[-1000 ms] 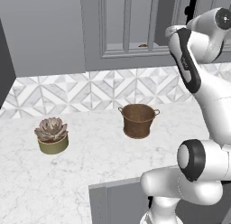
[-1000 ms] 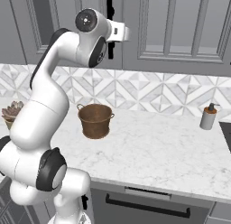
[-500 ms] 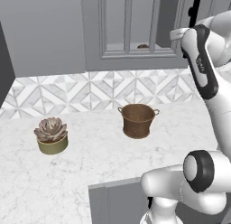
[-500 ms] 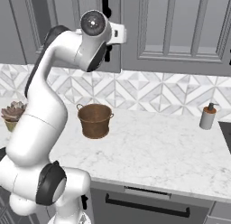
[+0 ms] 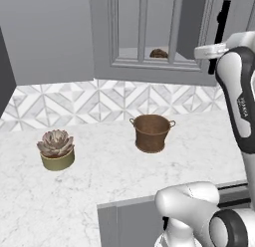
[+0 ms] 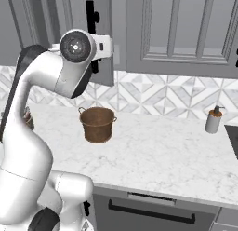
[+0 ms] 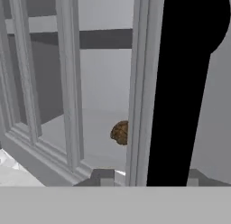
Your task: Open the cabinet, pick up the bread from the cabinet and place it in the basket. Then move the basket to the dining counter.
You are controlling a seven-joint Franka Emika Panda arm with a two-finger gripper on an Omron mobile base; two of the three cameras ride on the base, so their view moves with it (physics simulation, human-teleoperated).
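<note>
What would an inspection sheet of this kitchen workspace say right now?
Surface: white marble counter, nothing spilled.
Job's things: cabinet door partly open; bread on the shelf inside; brown basket upright on the counter, nothing seen in it.
Clutter: succulent in an olive pot; soap dispenser.
Tool: fingertips at the door's black bar handle; cannot tell whether closed on it.
Cables: nothing seen.
Surroundings: patterned tile backsplash, grey wall cabinets.

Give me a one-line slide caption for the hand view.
Looking past the black bar handle and the cabinet door's edge at the bread on the shelf inside.
</note>
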